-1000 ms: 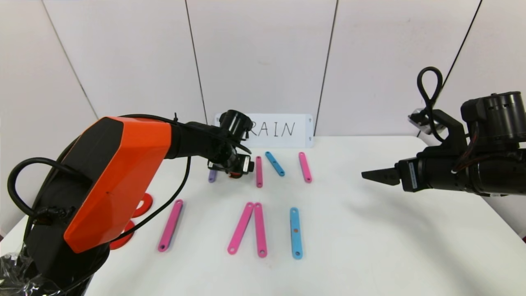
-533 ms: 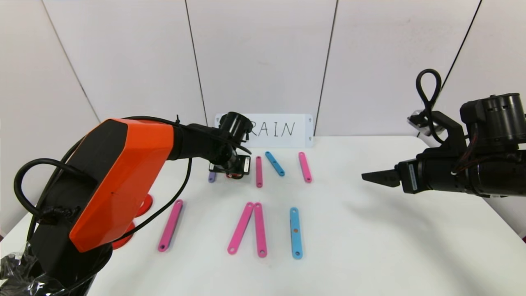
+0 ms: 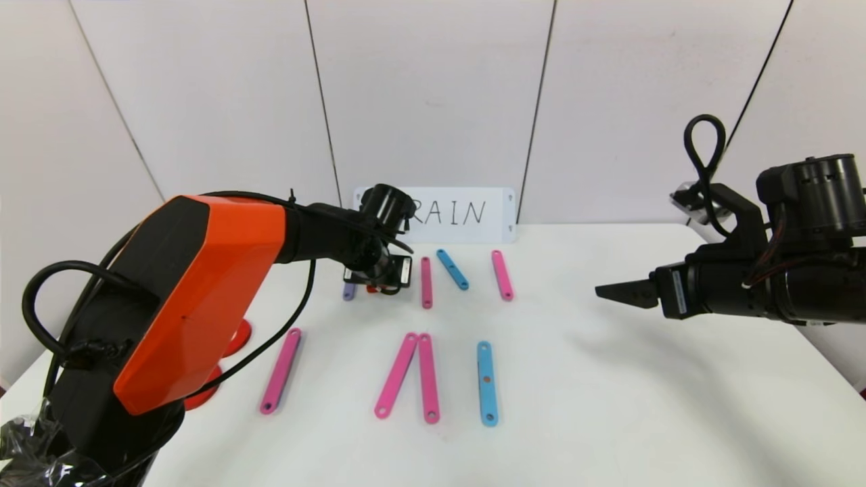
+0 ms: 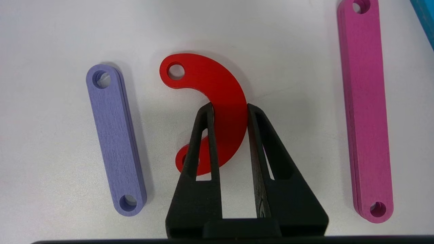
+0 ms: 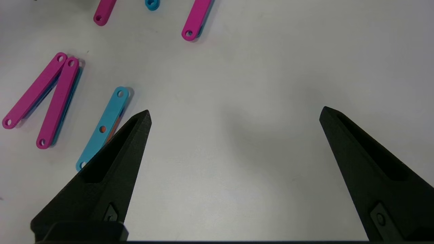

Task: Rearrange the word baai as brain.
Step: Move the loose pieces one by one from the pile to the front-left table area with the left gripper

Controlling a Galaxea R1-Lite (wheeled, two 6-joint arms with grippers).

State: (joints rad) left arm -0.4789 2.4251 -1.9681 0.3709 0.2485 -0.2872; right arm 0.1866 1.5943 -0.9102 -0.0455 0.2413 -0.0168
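Note:
My left gripper (image 3: pixel 380 284) is at the back row of letters, shut on a red C-shaped curve (image 4: pixel 217 84); its fingertips (image 4: pixel 207 112) pinch the curve's middle from both edges. The curve sits low over the table between a purple strip (image 4: pixel 115 139) and a pink strip (image 4: pixel 366 112); I cannot tell whether it touches. In the head view the purple strip (image 3: pixel 349 291) and the pink strip (image 3: pixel 426 282) flank the gripper. My right gripper (image 3: pixel 609 289) hovers open and empty over bare table at the right (image 5: pixel 235 113).
Back row also holds a slanted blue strip (image 3: pixel 452 268) and a pink strip (image 3: pixel 502 274). Front row: a pink strip (image 3: pixel 281 370), two pink strips in a V (image 3: pixel 398 374), a blue strip (image 3: pixel 487 383). Two red curves (image 3: pixel 237 336) lie behind my left arm. The handwritten card (image 3: pixel 467 213) stands at the wall.
My left gripper has gone from open to shut on the red curve. The right arm has barely moved.

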